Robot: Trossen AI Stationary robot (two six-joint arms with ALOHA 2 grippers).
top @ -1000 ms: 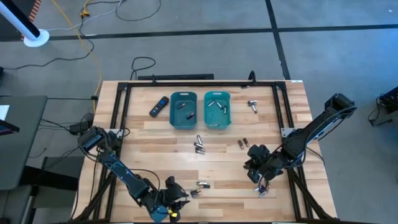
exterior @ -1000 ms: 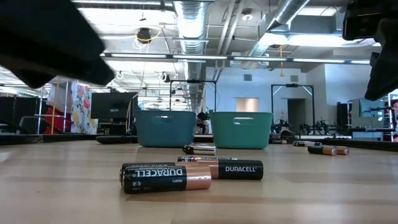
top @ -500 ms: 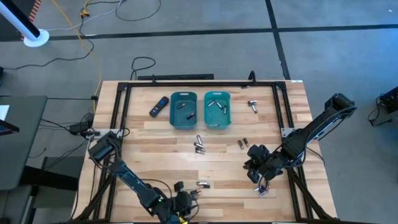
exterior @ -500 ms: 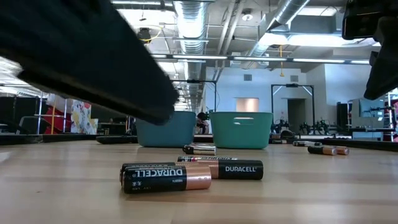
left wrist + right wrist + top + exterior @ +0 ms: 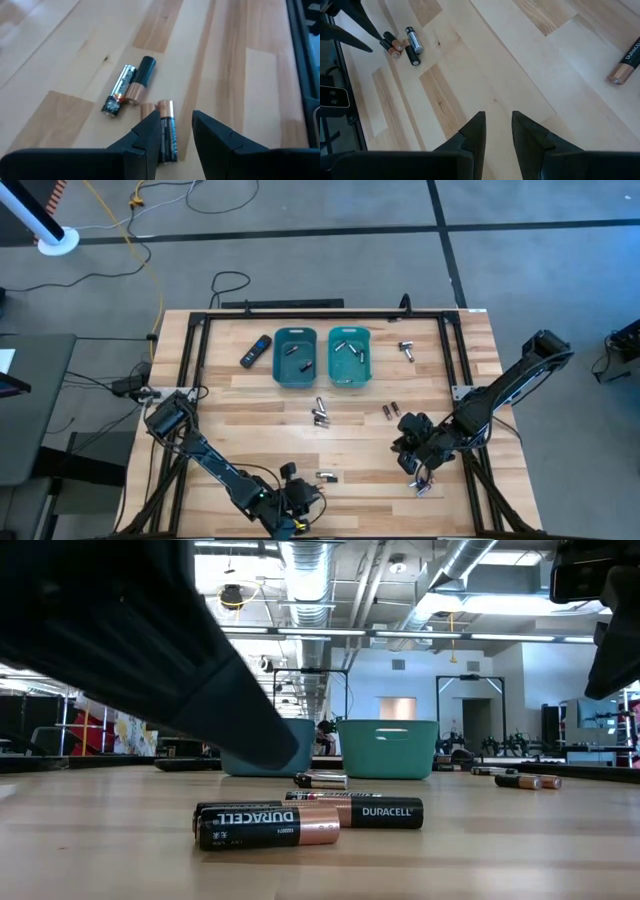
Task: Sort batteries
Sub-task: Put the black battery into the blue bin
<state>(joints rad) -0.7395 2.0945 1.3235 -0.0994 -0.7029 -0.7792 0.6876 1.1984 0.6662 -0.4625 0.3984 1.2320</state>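
Wooden planks in pale and darker strips make up the tabletop [image 5: 250, 395], ringed by a black frame over a grey floor with loose cables. Two teal bins [image 5: 295, 356] sit side by side well beyond both grippers, each already holding a few cells, so sorting seems partly done. Low at the near edge, the left gripper [image 5: 176, 122] has its fingers parted and empty, a dark copper-ended battery [image 5: 166, 137] lying between the tips, apparently lined up for a pick. Two more batteries [image 5: 130, 85] lie just ahead of them. Off to the side, the right gripper [image 5: 496, 125] hovers over bare wood, fingers released and holding nothing, several batteries [image 5: 626, 63] nearby.
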